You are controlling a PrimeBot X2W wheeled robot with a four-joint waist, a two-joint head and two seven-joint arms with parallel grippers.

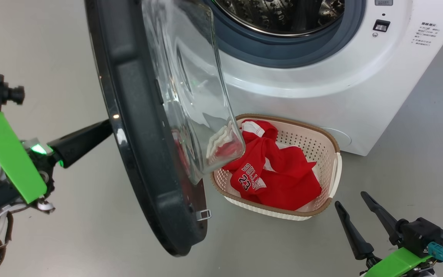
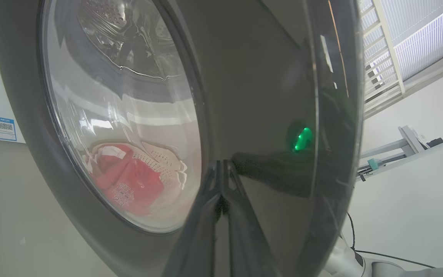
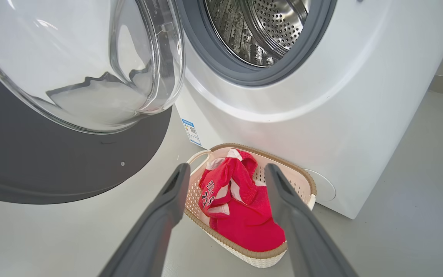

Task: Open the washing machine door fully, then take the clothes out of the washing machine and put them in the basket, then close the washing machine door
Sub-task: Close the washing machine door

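Door [image 1: 137, 115] stands open with the clenched left gripper [image 2: 221, 169] tip-on against its outer face, while clothes [image 3: 244, 219] lie in the basket [image 1: 323, 154] just ahead of the spread, empty right gripper [image 3: 227, 169].

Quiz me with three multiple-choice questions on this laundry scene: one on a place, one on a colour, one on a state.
1. Where are the clothes? A on a shelf; B in the basket; C on a chair.
2. What colour are the clothes? A red; B blue; C green.
3. The washing machine door is: A shut; B taken off; C open.

Answers: B, they lie heaped inside the basket; A, red jersey with white trim; C, it stands swung away from the washing machine.
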